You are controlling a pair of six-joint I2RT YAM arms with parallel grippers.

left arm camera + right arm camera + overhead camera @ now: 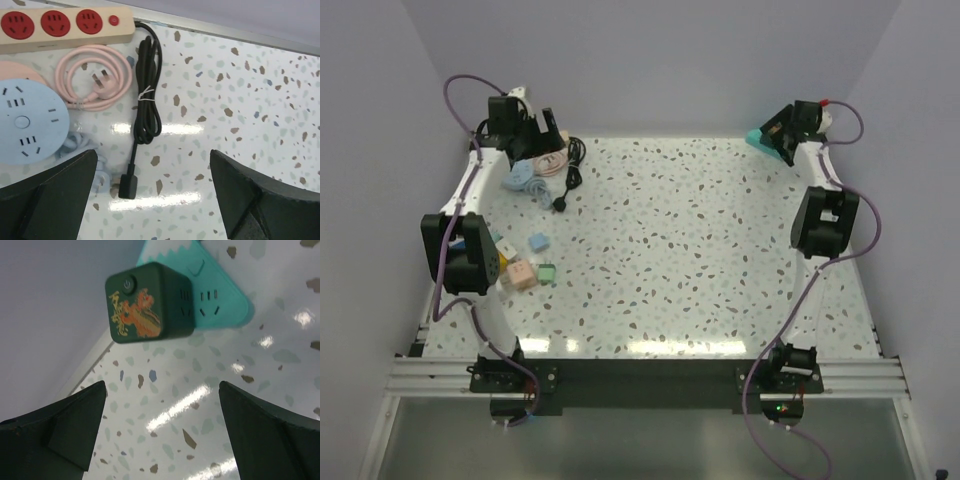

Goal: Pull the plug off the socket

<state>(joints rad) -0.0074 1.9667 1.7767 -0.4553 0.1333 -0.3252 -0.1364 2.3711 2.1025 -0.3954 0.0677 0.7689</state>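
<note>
The socket [65,25] is a cream-white strip with red round outlets at the top left of the left wrist view; no plug sits in the outlets that show. Its black cord [148,90] lies bundled beside it. The small black plug [127,185] lies loose on the table, apart from the strip, also seen in the top view [561,205]. My left gripper [152,155] is open and empty above the table, the plug near its left finger. My right gripper [162,385] is open and empty at the far right corner [778,135].
A coiled pink cable [92,77], a round light-blue outlet disc [27,122] and a pink disc edge [15,70] lie left of the black cord. A dark green cube adapter [150,302] and a teal socket [215,295] sit by the right gripper. Coloured blocks [525,268] lie at the left.
</note>
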